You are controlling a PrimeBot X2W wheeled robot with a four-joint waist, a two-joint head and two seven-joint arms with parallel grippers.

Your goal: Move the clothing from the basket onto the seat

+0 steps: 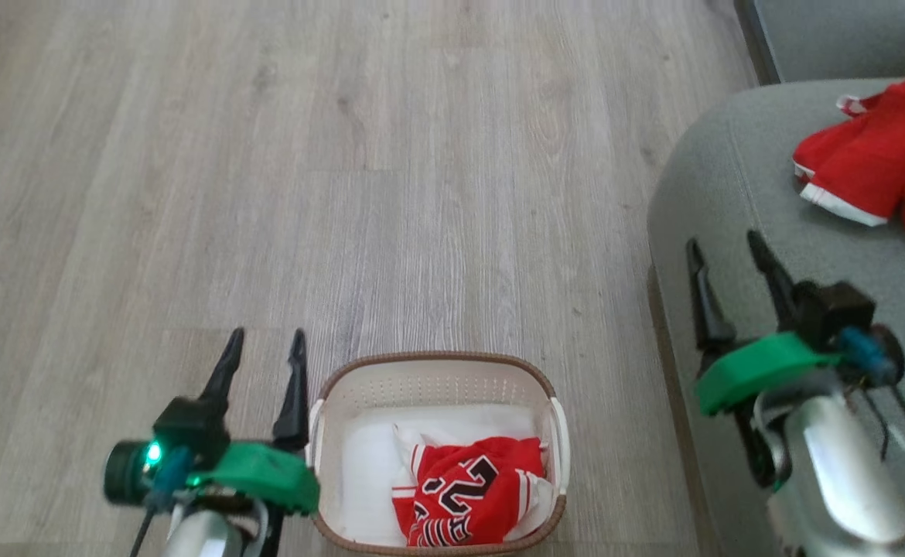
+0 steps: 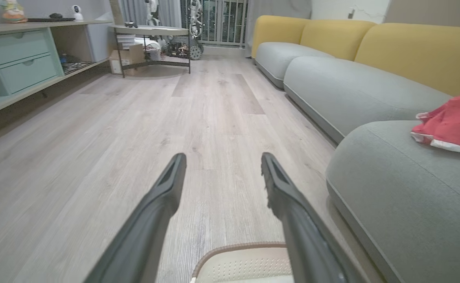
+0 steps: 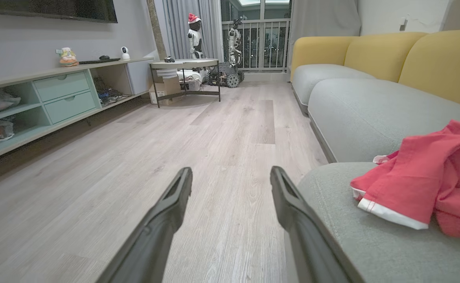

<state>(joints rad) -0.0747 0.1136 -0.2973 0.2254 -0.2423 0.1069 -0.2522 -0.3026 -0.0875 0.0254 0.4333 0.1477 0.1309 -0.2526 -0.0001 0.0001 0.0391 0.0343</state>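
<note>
A red jersey [image 1: 472, 499] with black white-outlined lettering lies crumpled in the cream basket [image 1: 437, 379] on the floor at the bottom centre of the head view. The plain red garment [image 1: 882, 166] with white trim rests on the grey-green seat [image 1: 731, 170] at the right, also the plain red garment [image 3: 422, 184] in the right wrist view. My left gripper [image 1: 264, 344] is open, empty, just left of the basket. My right gripper [image 1: 727, 247] is open, empty, over the seat's front edge, short of the plain garment. The basket's rim [image 2: 238, 248] peeks in under the left fingers.
Pale wood floor [image 1: 344, 193] stretches ahead of the basket. More sofa cushions with yellow backs [image 3: 371, 51] run along the right. A low shelf unit [image 3: 57, 94] lines the left wall, and a small table [image 3: 184, 65] stands far off.
</note>
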